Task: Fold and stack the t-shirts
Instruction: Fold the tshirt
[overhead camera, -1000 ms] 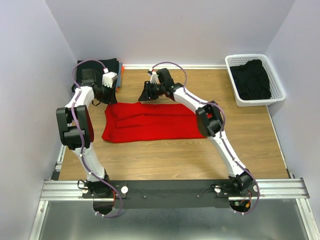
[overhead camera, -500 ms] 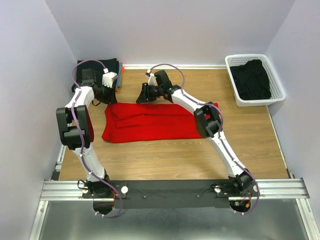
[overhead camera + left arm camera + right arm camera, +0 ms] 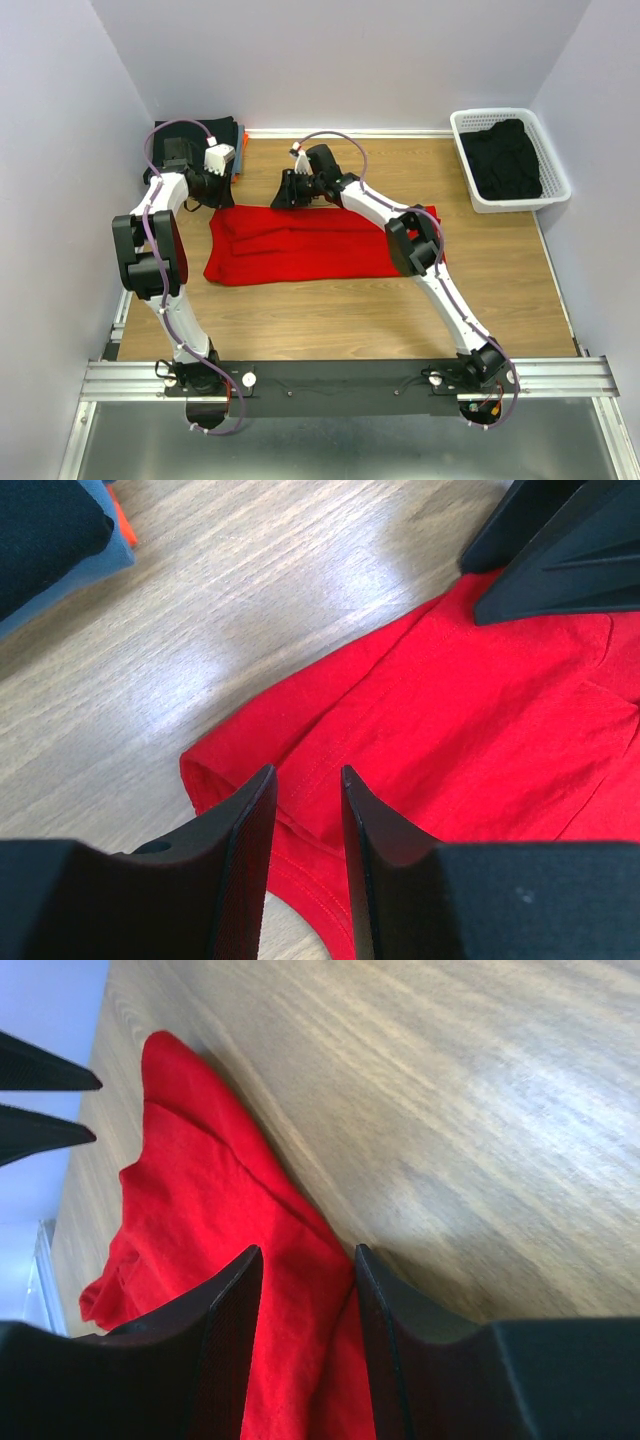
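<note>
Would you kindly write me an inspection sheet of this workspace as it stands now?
Surface: wood-grain table top.
Job's things: folded bright red cloth t-shirt flat at centre; folded dark cloth stack at far left corner; black cloth in white plastic lattice basket, far right.
Clutter: nothing seen.
Grippers: left gripper and right gripper both open, over the red t-shirt's far edge.
Cables: purple cables run along both arms.
Surroundings: plain pale walls on three sides.

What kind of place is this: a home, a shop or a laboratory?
Most likely a robot test cell in a laboratory. A left arm and a right arm are bolted to a metal rail at a wooden table, and plain walls enclose it on three sides.
</note>
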Tool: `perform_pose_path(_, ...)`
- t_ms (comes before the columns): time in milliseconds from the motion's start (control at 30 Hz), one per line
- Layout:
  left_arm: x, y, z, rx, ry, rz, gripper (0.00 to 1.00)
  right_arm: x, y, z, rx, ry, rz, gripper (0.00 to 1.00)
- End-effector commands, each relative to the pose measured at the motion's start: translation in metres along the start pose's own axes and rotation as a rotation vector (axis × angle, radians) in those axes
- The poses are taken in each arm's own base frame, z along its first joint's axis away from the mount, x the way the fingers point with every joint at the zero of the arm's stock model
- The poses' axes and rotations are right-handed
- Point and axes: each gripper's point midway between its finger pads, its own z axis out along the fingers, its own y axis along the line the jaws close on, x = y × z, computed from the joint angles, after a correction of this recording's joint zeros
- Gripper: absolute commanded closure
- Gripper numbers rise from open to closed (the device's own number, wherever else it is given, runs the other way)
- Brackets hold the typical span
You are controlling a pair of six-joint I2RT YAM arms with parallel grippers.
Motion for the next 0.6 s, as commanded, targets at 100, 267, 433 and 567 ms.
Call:
perform_pose_path(100,-0.005,-0.001,-0.003,0.016,-0.023,-0.006,0.60,0.000,-0.023,0.002,0.147,-0.054,0.001,0.47)
perform_pose_path(267,-0.004,-0.002,-0.001,0.025,-0.021,-0.009,0.60,-0.002,-0.017,0.001,0.123,-0.050,0.003,0.50)
perform_pose_path(433,0.000,-0.001,0.001,0.024,-0.013,-0.010,0.60,0.004,-0.006,0.004,0.067,-0.023,0.006,0.59)
perform_pose_path(567,0.008,-0.003,0.006,0.043,0.010,-0.019,0.60,0.009,0.000,0.004,0.032,0.002,0.008,0.70)
